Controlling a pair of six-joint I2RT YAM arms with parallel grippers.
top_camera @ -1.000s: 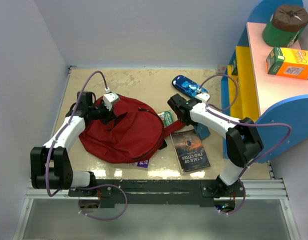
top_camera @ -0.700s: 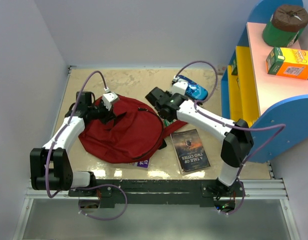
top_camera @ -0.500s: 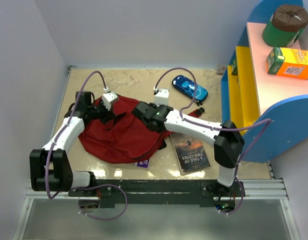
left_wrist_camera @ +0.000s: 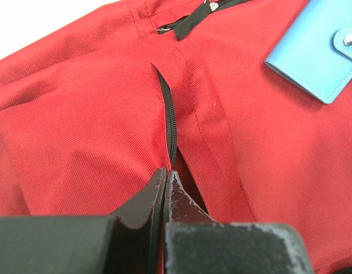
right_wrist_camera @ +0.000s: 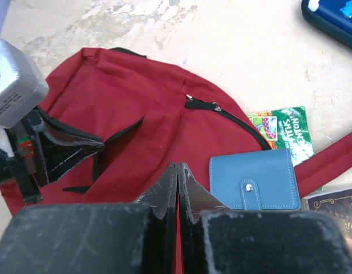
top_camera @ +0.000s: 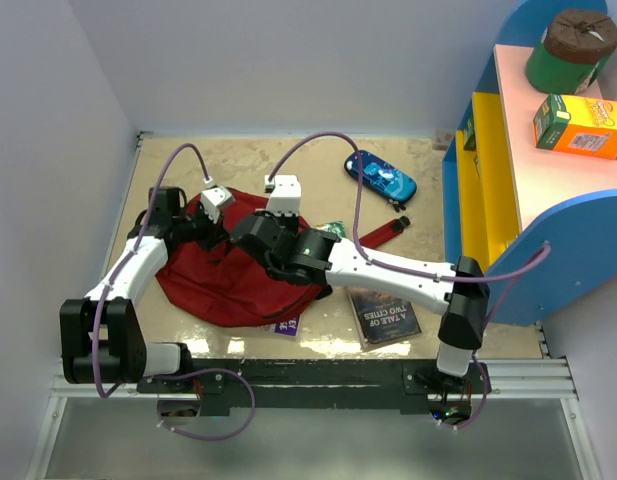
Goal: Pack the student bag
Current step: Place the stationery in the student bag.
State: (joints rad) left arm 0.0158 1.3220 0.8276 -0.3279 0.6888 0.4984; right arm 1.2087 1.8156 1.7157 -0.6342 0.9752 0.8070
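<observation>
Red student bag [top_camera: 213, 285] lies under the outstretched, closed right end effector [right_wrist_camera: 178, 166].

Covered and cropped things

From above, the right arm [top_camera: 388, 268] covers the middle of the student bag [top_camera: 203, 285], and only a corner of a purple booklet [top_camera: 285, 326] shows beneath it. The right wrist view crops the blue pencil case [right_wrist_camera: 335, 14] and the dark book [right_wrist_camera: 335, 202].

Beige tabletop [top_camera: 288, 165], white walls [top_camera: 288, 60]
</observation>
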